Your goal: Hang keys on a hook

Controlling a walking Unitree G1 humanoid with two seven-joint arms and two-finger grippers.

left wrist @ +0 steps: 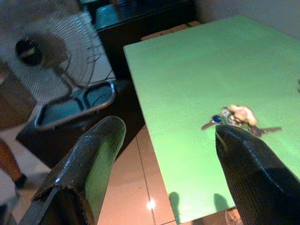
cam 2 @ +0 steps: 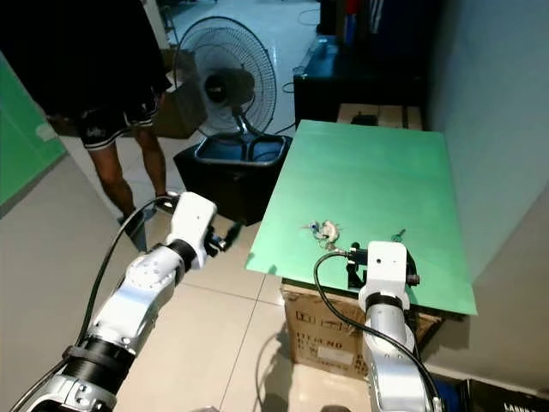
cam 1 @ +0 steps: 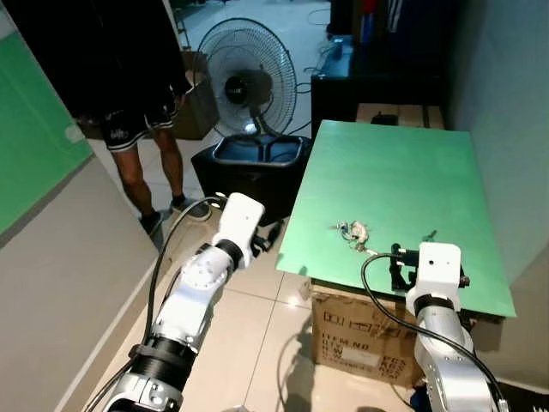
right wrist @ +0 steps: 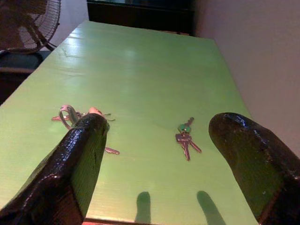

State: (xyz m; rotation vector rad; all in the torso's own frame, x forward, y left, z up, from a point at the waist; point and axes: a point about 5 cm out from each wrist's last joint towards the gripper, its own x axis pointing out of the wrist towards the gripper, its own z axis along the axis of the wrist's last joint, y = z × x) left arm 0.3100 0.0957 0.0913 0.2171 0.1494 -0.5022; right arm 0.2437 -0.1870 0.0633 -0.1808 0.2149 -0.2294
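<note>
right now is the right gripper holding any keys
No, the right gripper is open above the green board, and both key bunches lie on it.

Two key bunches flat on green tabletop [right wrist: 140, 56] — larger bunch [right wrist: 77, 115], smaller green-capped keys [right wrist: 185, 137] well apart

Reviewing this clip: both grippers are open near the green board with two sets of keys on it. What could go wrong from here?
1. Two key sets lie on the green board: the larger key bunch and the small green-tagged keys. The open right gripper points toward the small keys from well above the board, so it might close too high.
2. Both sets lie flat near the board's front edge; a scraping grasp could push them off.
3. A person stands near the fan, beside the left gripper; a wide swing may come close.
</note>
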